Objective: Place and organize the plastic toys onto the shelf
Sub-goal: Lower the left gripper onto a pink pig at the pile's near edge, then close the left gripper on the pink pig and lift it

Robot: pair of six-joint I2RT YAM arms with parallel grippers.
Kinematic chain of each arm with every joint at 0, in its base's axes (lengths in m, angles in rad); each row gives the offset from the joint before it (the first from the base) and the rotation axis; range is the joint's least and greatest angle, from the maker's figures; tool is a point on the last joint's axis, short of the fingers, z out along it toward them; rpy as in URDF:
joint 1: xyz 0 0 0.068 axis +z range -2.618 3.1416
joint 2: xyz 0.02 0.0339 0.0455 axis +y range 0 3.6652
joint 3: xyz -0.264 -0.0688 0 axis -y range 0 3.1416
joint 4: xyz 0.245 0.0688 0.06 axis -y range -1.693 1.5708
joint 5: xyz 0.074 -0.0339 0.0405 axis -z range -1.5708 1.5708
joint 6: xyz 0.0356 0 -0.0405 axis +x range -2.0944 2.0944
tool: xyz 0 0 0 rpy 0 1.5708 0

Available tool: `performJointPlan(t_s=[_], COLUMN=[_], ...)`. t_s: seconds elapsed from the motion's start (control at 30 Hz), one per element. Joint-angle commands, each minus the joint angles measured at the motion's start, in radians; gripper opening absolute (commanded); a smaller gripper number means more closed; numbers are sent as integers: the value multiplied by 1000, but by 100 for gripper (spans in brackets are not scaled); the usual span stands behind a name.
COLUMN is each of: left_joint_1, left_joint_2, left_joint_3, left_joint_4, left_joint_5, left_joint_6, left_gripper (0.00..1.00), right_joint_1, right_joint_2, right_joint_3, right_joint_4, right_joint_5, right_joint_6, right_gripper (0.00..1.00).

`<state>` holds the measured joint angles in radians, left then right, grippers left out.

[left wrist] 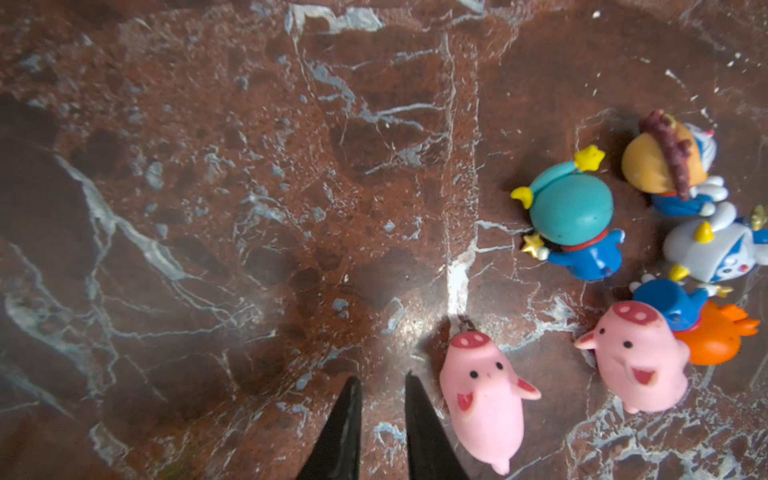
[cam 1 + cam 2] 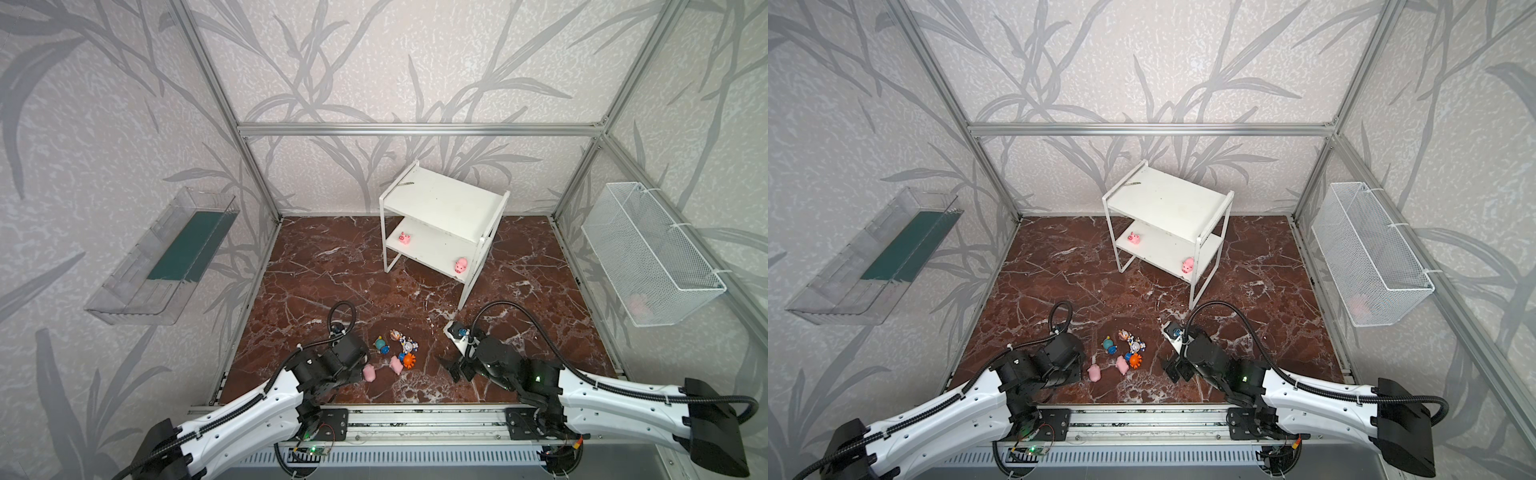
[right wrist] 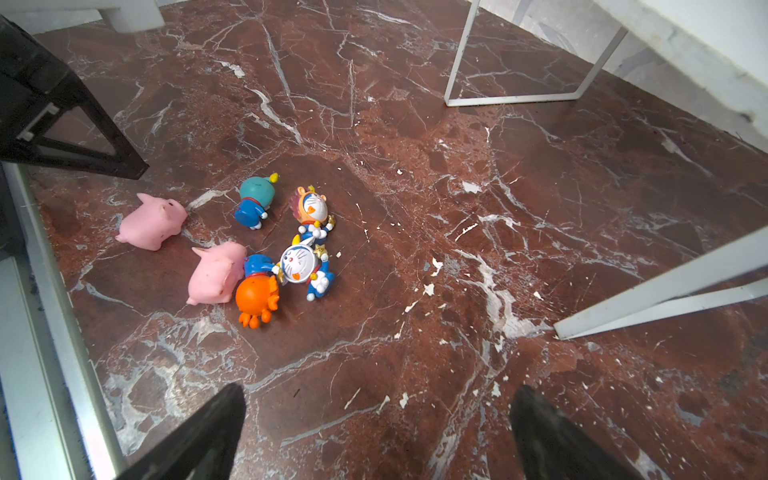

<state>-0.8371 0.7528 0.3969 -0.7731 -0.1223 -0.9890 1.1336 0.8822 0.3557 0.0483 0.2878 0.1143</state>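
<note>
The left gripper [image 1: 380,419], jaws almost pressed together on nothing, is hovering just beside the round pink plastic pig [image 2: 369,372], lower centre in a top view, lying lengthwise alongside them. The right gripper [image 3: 374,432], spread wide, is sitting farther off.

The right gripper [image 3: 374,432]: two dark fingers spread wide, nothing between them, over the red marble surface [image 3: 457,208]. Landmark: the white-gold figurine [image 3: 300,264], face showing, mid-cluster. Touching it, the orange-spiked figurine [image 3: 254,296]; a pink pig [image 3: 214,276] presses against that one, on the side away from the landmark. Just beside the landmark, the brown-maned figurine [image 3: 311,210]; near it, the teal-capped figurine [image 3: 254,199]. Farthest toy, the second pig [image 3: 151,222], alone. The shelf legs [image 3: 515,97] stand well apart.
</note>
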Motion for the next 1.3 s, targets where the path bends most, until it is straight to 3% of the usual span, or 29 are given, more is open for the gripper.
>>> performJointPlan(t_s=[0.0, 0.17, 0.33, 0.6, 0.83, 0.97, 1.07, 1.27], left_joint_1=[-4, -30, -104, -114, -119, -124, -123, -116], left_joint_2=[8, 111, 183, 246, 401, 444, 415, 372], left_joint_3=[-16, -8, 33, 69, 119, 166, 175, 236], left_joint_4=[-21, 45, 27, 116, 280, 274, 249, 168], left_joint_5=[4, 129, 120, 134, 146, 151, 156, 117], left_joint_6=[-7, 36, 43, 50, 51, 81, 142, 346], left_gripper=[23, 23, 23, 23, 23, 23, 26, 42], right_joint_1=[5, 5, 5, 5, 6, 5, 6, 3], right_joint_2=[-18, -19, -14, -5, -8, -15, -22, -4], right_joint_3=[-12, -20, -29, -33, -32, -30, -32, -26], right_joint_4=[10, 16, 31, 46, 42, 29, 29, 45], right_joint_5=[17, 20, 22, 37, 45, 47, 52, 53], right_joint_6=[-1, 1, 0, -3, -12, -17, -21, -32], right_gripper=[99, 99, 99, 99, 99, 99, 99, 99])
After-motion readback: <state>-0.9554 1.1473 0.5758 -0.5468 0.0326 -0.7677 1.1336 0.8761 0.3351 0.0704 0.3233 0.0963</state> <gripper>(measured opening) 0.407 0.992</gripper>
